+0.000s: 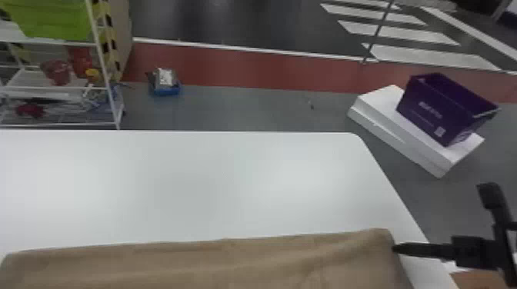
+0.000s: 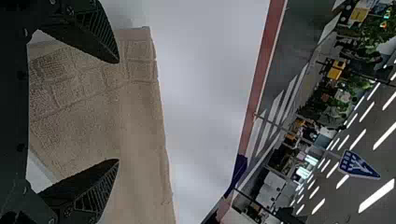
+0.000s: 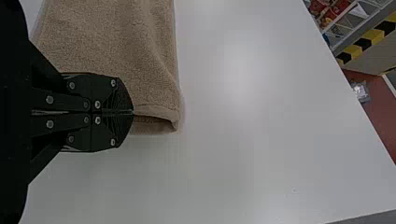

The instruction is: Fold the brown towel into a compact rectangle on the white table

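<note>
Brown towel spans the bottom of your head view, on the white desk; a rack stands upper left, a purple basket on a white box at right. It's softly creased, with embossed squares. Your right hand pinches its right end; your left hand is spread.

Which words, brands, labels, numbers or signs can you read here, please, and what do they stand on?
Nothing is legible.
Purple basket: pale print and a small label, too blurred to read.
Blue sign: white marks, too blurred to read.
Towel, table: no print visible.
</note>
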